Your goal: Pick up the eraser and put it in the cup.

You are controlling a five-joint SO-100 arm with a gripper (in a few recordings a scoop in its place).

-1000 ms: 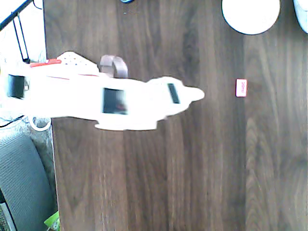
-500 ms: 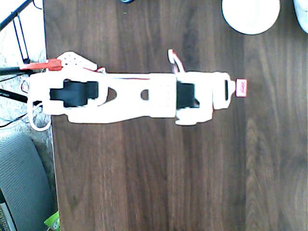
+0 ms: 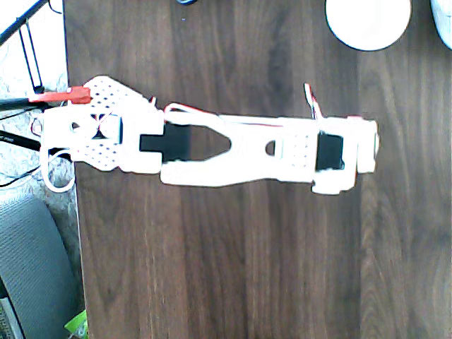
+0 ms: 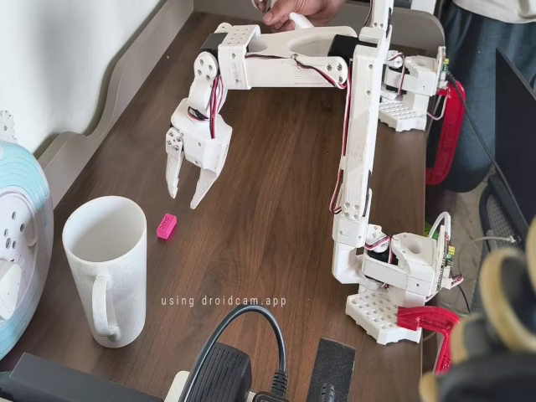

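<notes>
pink-red and very small, the eraser (image 4: 167, 226) lies flat on the dark wooden worktop (image 4: 276, 251), just beside the white cup (image 4: 105, 268) on the side away from the handle. the white arm (image 4: 285, 71) is stretched far out from its base, and the claw (image 4: 186, 199) hangs with its two fingers pointing down, spread apart like a v, with nothing between them. the tips are above the eraser and a little beyond it in the fixed view, not touching it and not touching the wood.

in the overhead view the arm (image 3: 247, 145) covers the place where the eraser lies, so the eraser is hidden under the wrist there, and the cup (image 3: 368, 22) is well apart at the top edge.

i think the claw is kept wide so that it can go down around the small block. because the eraser is so low and thin, the fingers must reach almost to the wood before closing, otherwise it can slip away. the cup stands upright with its mouth free, so the drop afterwards looks easy.
</notes>
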